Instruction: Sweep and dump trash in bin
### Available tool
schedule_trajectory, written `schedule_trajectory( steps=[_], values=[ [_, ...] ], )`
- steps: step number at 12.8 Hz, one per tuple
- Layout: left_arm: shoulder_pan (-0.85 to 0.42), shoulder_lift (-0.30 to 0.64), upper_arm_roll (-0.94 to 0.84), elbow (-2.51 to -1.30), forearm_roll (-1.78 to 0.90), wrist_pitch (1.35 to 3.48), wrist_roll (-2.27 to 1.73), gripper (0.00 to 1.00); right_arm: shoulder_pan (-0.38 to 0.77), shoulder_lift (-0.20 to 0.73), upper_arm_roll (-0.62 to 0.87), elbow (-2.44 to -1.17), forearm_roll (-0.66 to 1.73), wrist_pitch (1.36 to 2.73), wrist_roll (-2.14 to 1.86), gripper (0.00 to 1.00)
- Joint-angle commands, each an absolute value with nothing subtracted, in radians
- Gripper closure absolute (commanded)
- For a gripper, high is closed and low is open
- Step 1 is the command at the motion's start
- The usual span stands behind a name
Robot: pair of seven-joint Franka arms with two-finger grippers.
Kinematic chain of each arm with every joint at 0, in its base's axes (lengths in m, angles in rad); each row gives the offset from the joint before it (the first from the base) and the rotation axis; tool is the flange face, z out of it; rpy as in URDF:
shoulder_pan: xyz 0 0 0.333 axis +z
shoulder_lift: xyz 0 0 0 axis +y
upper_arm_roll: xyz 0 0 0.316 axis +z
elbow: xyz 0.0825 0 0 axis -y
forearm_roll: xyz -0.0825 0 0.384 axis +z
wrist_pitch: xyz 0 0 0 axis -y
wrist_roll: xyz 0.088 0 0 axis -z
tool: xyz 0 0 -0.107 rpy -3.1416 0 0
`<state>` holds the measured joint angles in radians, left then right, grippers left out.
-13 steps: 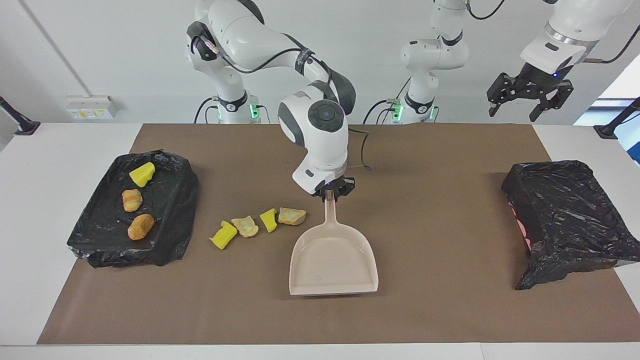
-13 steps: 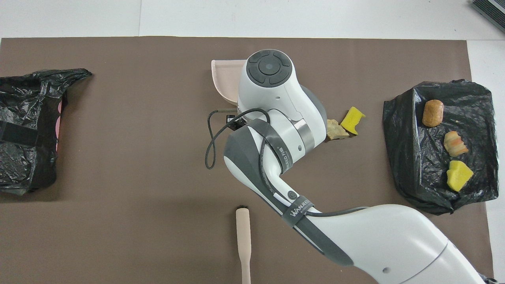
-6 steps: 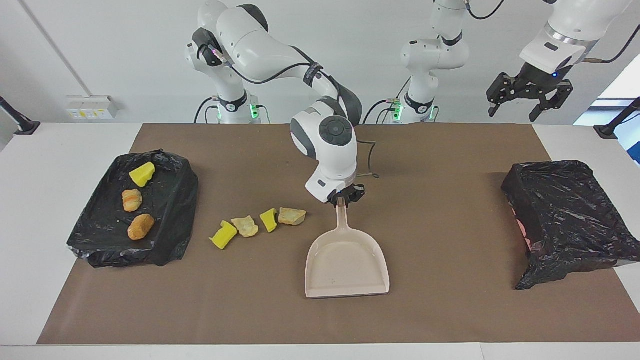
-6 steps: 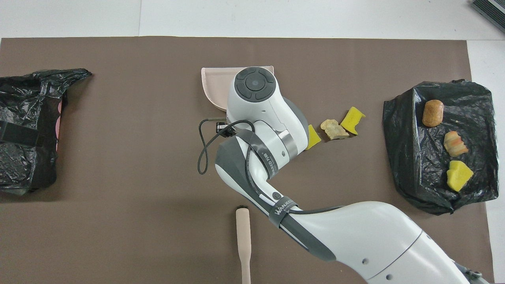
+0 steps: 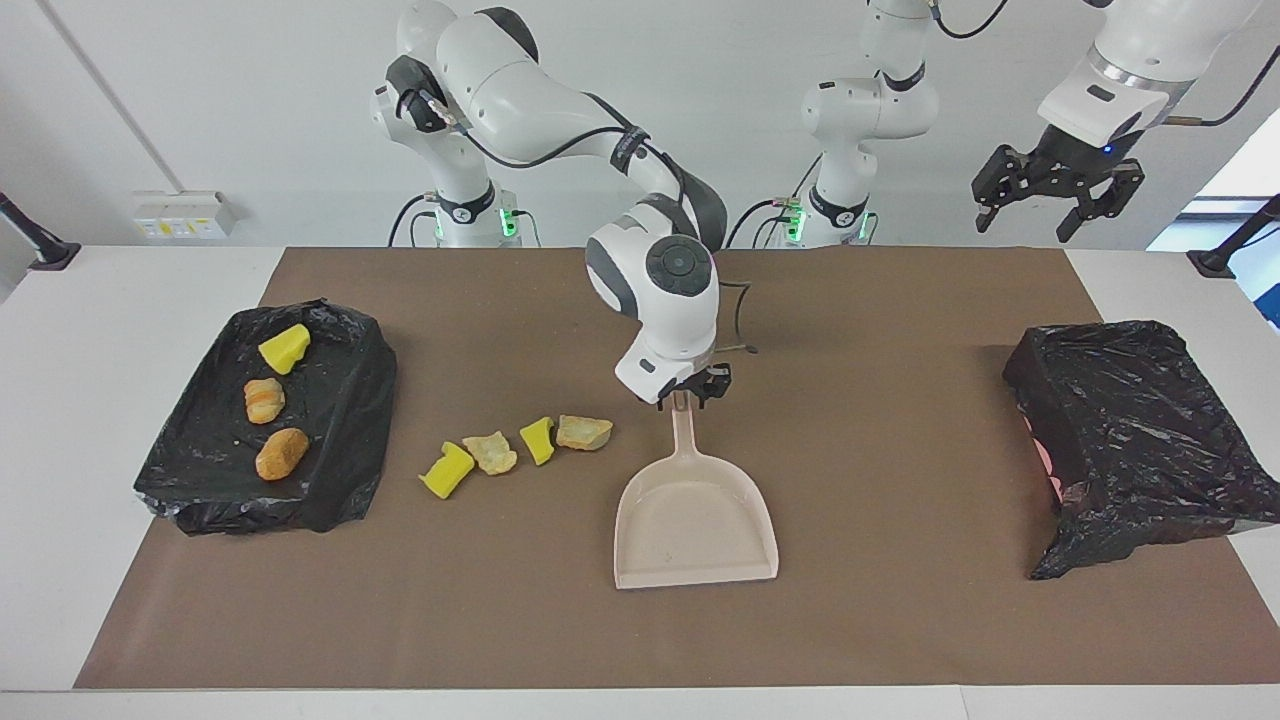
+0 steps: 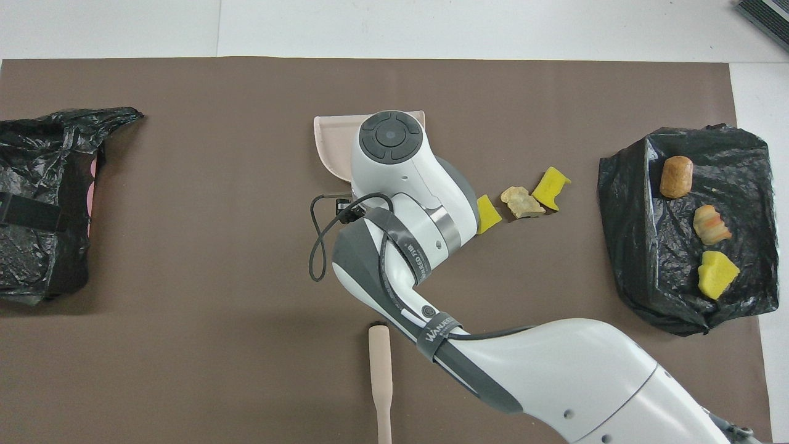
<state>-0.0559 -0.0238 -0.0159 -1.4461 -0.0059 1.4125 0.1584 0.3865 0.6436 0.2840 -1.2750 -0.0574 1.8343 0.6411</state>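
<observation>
A beige dustpan [image 5: 695, 520] [image 6: 330, 139] lies flat mid-mat, its handle pointing toward the robots. My right gripper [image 5: 690, 392] stands over the handle's end, fingers open on either side of it. Beside the pan, toward the right arm's end, lies the trash in a row: a tan lump [image 5: 584, 432], a yellow piece [image 5: 538, 440] [image 6: 489, 213], a tan lump [image 5: 491, 452] [image 6: 521, 202] and a yellow piece [image 5: 447, 470] [image 6: 550, 189]. The black-bagged bin [image 5: 1140, 430] [image 6: 37, 203] sits at the left arm's end. My left gripper [image 5: 1050, 195] waits open, high above that end.
A flat black-bagged tray [image 5: 340, 420] [image 6: 641, 246] at the right arm's end carries three more pieces: yellow [image 5: 285, 347], tan [image 5: 265, 399] and orange [image 5: 282, 452]. A beige brush handle [image 6: 380, 370] lies on the mat near the robots. A cable loops off the right wrist.
The right arm lowered the dustpan onto the mat, a little toward the left arm's end of the table, away from the row of trash. Its fingers then parted on the handle. The left arm stayed still.
</observation>
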Motion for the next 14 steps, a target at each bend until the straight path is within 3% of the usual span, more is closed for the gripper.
schedule_trajectory(
  steps=[1, 5, 7, 9, 12, 14],
  values=[
    [-0.038, -0.04, -0.026, -1.471, -0.017, 1.443, 0.172, 0.0, 0.371, 0.517, 0.293, -1.307, -0.006, 1.72, 0.647, 0.0],
    [-0.052, 0.027, -0.041, -1.46, -0.015, 1.499, 0.167, 0.0, 0.325, 0.422, 0.293, -1.319, 0.055, 1.485, 0.542, 0.0],
    [-0.075, 0.108, -0.08, -1.396, -0.008, 1.525, 0.16, 0.0, 0.336, 0.326, 0.293, -1.423, 0.096, 1.459, 0.537, 0.0],
    [-0.126, 0.197, -0.081, -1.329, -0.006, 1.561, 0.093, 0.0, 0.34, 0.198, 0.293, -1.613, 0.179, 1.536, 0.58, 0.0],
    [-0.217, 0.267, -0.078, -1.319, 0.015, 1.657, -0.026, 0.0, 0.42, -0.044, 0.293, -2.053, 0.277, 1.907, 0.629, 0.0],
    [-0.28, 0.32, -0.075, -1.296, 0.021, 1.69, -0.139, 0.0, 0.483, -0.064, 0.293, -2.123, 0.299, 1.934, 0.658, 0.0]
  ],
)
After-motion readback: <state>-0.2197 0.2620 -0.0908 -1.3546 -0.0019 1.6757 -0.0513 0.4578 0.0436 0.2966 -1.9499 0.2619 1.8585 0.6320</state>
